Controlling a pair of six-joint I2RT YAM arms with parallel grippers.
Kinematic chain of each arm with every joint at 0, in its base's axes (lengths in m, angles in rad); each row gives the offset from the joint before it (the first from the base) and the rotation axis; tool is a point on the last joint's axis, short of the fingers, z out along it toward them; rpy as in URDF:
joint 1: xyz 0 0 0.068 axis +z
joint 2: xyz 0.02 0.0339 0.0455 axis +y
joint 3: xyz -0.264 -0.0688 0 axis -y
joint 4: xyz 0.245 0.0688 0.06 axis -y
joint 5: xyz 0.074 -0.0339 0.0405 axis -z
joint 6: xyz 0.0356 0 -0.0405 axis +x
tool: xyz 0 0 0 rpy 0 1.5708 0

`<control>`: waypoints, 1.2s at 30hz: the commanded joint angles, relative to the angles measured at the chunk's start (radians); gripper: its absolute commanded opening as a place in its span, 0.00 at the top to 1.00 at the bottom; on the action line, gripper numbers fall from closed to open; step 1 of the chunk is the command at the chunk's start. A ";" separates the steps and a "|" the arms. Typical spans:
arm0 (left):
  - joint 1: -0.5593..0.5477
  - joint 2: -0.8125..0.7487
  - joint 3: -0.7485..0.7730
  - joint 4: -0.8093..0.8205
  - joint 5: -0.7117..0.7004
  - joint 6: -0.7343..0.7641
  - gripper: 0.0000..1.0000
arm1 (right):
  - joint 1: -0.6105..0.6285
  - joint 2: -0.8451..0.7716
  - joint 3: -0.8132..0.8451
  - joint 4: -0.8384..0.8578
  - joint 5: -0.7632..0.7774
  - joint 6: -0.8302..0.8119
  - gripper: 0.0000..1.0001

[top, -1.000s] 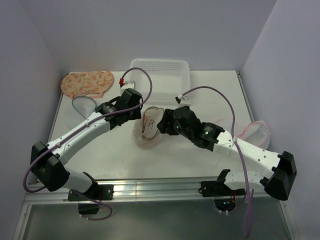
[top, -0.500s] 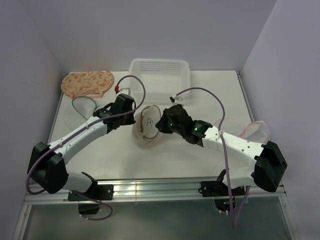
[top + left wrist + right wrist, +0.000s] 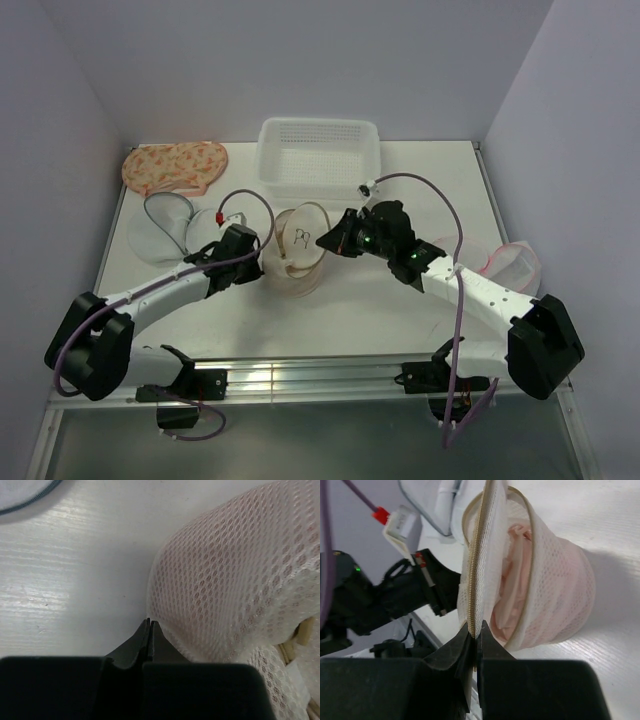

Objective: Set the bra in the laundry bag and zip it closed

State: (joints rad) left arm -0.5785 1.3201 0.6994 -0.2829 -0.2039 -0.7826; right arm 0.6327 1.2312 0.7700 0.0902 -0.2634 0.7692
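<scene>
The laundry bag (image 3: 295, 262), white mesh with a tan zip rim, sits mid-table with its lid flap (image 3: 303, 232) raised on edge. Pale pink bra fabric (image 3: 516, 575) shows inside the open bag (image 3: 560, 585). My right gripper (image 3: 331, 240) is at the bag's right side, shut on the lid's zip rim (image 3: 476, 580), as the right wrist view (image 3: 476, 627) shows. At the bag's left side my left gripper (image 3: 262, 268) is shut, its tips (image 3: 150, 621) pinching the bottom edge of the mesh wall (image 3: 225, 580).
A white slotted basket (image 3: 320, 150) stands behind the bag. A floral-patterned garment (image 3: 175, 165) lies at the back left, with a grey-rimmed mesh bag (image 3: 165, 225) in front of it. A pink-rimmed mesh bag (image 3: 505, 265) lies at the right, beside the right arm.
Both grippers have shut. The left one slid toward the near left of the bag. The right one barely moved and closed on the lid flap's rim.
</scene>
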 commanded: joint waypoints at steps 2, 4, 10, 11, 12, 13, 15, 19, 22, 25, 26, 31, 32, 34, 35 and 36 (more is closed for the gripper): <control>-0.029 -0.071 -0.070 0.168 0.028 -0.099 1.00 | -0.044 -0.036 -0.014 0.169 -0.206 0.019 1.00; -0.050 -0.078 -0.081 0.192 0.015 -0.116 1.00 | -0.056 -0.027 -0.015 0.204 -0.252 0.030 1.00; -0.161 -0.027 -0.090 0.243 -0.054 -0.199 1.00 | -0.119 -0.001 -0.054 0.356 -0.428 0.134 1.00; -0.182 -0.021 -0.092 0.260 -0.057 -0.208 1.00 | -0.131 0.005 -0.057 0.370 -0.447 0.146 1.00; -0.193 -0.010 -0.093 0.266 -0.072 -0.221 1.00 | -0.137 0.011 -0.060 0.382 -0.468 0.162 1.00; -0.208 -0.009 -0.095 0.274 -0.080 -0.240 1.00 | -0.143 0.030 -0.060 0.396 -0.487 0.166 1.00; -0.247 -0.019 -0.103 0.315 -0.107 -0.271 1.00 | -0.160 0.053 -0.063 0.401 -0.537 0.177 1.00; -0.329 -0.025 -0.084 0.323 -0.159 -0.296 1.00 | -0.189 0.126 -0.075 0.415 -0.609 0.191 1.00; -0.360 -0.036 -0.067 0.286 -0.199 -0.311 1.00 | -0.214 0.175 -0.095 0.381 -0.626 0.179 1.00; -0.371 -0.093 -0.072 0.216 -0.245 -0.340 1.00 | -0.226 0.227 -0.090 0.307 -0.620 0.130 1.00; -0.371 -0.108 -0.071 0.199 -0.256 -0.342 1.00 | -0.226 0.237 -0.084 0.281 -0.608 0.095 0.98; -0.374 -0.215 -0.049 0.073 -0.321 -0.363 1.00 | -0.226 0.242 -0.008 0.036 -0.455 -0.024 0.77; -0.374 -0.228 -0.043 0.035 -0.339 -0.363 1.00 | -0.226 0.232 0.003 0.008 -0.427 -0.045 0.70; -0.374 -0.263 -0.026 -0.008 -0.360 -0.366 1.00 | -0.225 0.197 0.025 -0.070 -0.343 -0.060 0.63; -0.374 -0.271 -0.021 -0.028 -0.370 -0.365 1.00 | -0.225 0.180 0.032 -0.084 -0.314 -0.067 0.58; -0.374 -0.285 -0.009 -0.063 -0.391 -0.365 1.00 | -0.225 0.145 0.040 -0.116 -0.289 -0.073 0.48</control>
State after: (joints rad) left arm -0.9470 1.0725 0.6346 -0.2474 -0.5091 -1.1282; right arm 0.4080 1.4693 0.7483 0.0906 -0.6708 0.7658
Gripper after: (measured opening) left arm 0.012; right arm 0.486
